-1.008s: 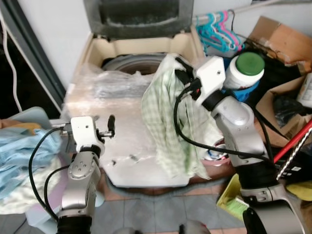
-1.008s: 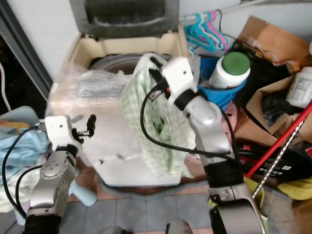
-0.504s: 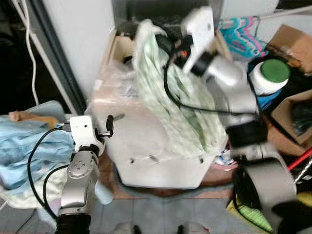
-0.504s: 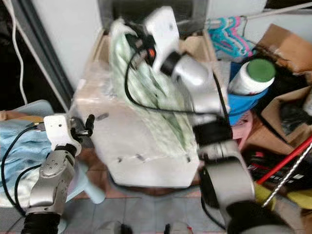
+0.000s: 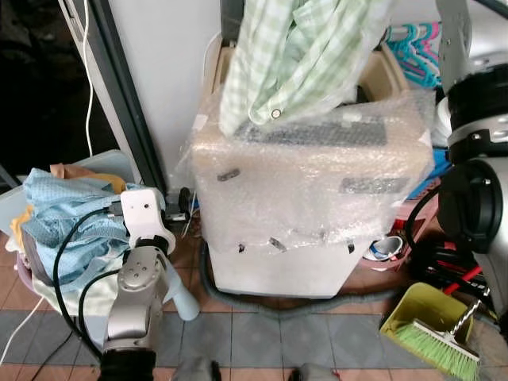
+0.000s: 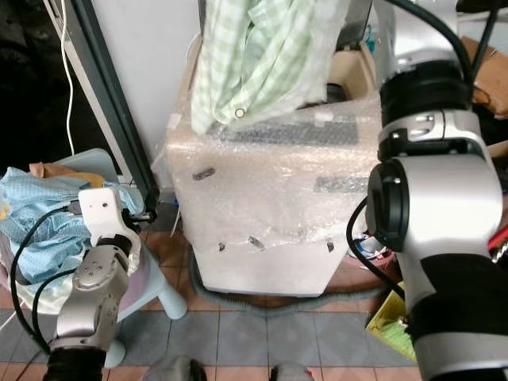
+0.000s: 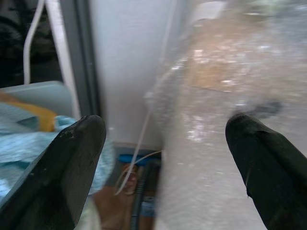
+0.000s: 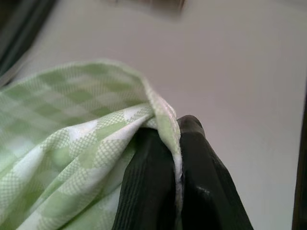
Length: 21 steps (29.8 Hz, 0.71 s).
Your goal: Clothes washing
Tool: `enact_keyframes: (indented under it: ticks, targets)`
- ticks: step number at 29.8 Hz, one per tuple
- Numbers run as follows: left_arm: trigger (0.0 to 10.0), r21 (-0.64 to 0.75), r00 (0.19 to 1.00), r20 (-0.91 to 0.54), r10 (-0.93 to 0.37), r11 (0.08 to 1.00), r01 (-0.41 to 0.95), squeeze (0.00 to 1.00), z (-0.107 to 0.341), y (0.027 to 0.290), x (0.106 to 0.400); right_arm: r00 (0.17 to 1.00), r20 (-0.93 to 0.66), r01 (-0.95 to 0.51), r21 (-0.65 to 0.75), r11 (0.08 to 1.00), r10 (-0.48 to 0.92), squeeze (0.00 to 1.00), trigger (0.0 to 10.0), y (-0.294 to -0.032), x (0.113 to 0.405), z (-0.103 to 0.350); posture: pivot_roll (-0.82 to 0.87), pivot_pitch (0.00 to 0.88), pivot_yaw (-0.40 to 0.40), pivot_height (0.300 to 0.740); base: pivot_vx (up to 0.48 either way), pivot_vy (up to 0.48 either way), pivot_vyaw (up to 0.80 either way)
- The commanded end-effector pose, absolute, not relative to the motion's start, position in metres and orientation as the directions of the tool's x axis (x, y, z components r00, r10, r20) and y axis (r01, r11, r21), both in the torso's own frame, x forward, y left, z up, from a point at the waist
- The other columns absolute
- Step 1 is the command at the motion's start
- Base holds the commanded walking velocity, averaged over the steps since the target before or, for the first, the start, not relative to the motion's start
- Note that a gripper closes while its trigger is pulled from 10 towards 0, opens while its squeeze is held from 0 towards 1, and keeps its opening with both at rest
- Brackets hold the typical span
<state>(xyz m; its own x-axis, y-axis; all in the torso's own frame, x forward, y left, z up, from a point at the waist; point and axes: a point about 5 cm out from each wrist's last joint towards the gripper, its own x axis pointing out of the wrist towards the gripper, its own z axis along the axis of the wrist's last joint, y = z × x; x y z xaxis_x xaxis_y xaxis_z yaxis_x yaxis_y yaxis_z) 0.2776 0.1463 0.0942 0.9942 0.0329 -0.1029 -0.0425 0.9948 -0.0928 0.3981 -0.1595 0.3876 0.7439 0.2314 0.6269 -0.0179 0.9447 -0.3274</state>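
White wall (image 5: 163, 71), dark door frame (image 5: 119, 87); tiled floor (image 5: 262, 333); green broom (image 5: 436, 345), hangers (image 5: 413, 48) to the right.

Soft, even daylight is filling both eye views, and glare is shining off the bubble wrap (image 5: 317, 182) on the washing machine. The doorway (image 5: 40, 79) is sitting in deep shadow. Blur is smearing the left wrist view, while the right wrist view is staying sharp only close up.

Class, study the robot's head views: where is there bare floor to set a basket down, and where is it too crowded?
Bare tiles lie in front of the bubble-wrapped washing machine, beyond its grey hose. Crowded: the laundry pile to the robot's left, the yellow dustpan and brush to its right.
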Motion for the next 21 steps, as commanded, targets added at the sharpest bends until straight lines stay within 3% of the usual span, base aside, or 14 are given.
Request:
enact_keyframes:
  ticks: [1, 3, 4, 10, 21]
  targets:
    - [10.0, -0.088, 0.997, -0.078, 0.023, 0.996, -0.03, 0.0, 0.1, 0.146, 0.279, 0.82, 0.487, -0.131, -0.356, 0.925, 0.303, 0.0, 10.0, -0.148, 0.408, 0.334, -0.05, 0.0, 0.036, 0.74, 0.0, 0.0, 0.0]
    - [10.0, -0.088, 0.997, -0.078, 0.022, 0.996, -0.029, 0.0, 0.1, 0.146, 0.279, 0.846, 0.41, -0.198, -0.354, 0.914, 0.342, 0.0, 10.0, -0.141, 0.407, 0.303, -0.05, 0.0, 0.038, 0.74, 0.0, 0.0, 0.0]
    - [10.0, -0.089, 0.997, -0.08, 0.019, 0.996, -0.027, 0.0, 0.1, 0.146, 0.279, 0.868, 0.32, -0.273, -0.33, 0.904, 0.379, 0.0, 10.0, -0.133, 0.403, 0.266, -0.06, 0.0, 0.043, 0.74, 0.0, 0.0, 0.0]
    - [10.0, -0.087, 0.998, -0.068, -0.005, 0.996, -0.001, 0.0, 0.102, 0.145, 0.28, 0.891, 0.195, -0.353, -0.269, 0.896, 0.409, 0.0, 10.0, -0.12, 0.385, 0.21, -0.06, 0.0, 0.054, 0.74, 0.045, 0.0, 0.0]
    - [10.0, -0.083, 0.998, -0.058, -0.022, 0.996, 0.018, 0.0, 0.104, 0.143, 0.283, 0.901, 0.162, -0.351, -0.269, 0.897, 0.402, 0.0, 10.0, -0.119, 0.378, 0.205, -0.06, 0.0, 0.058, 0.74, 0.317, 0.0, 0.0]
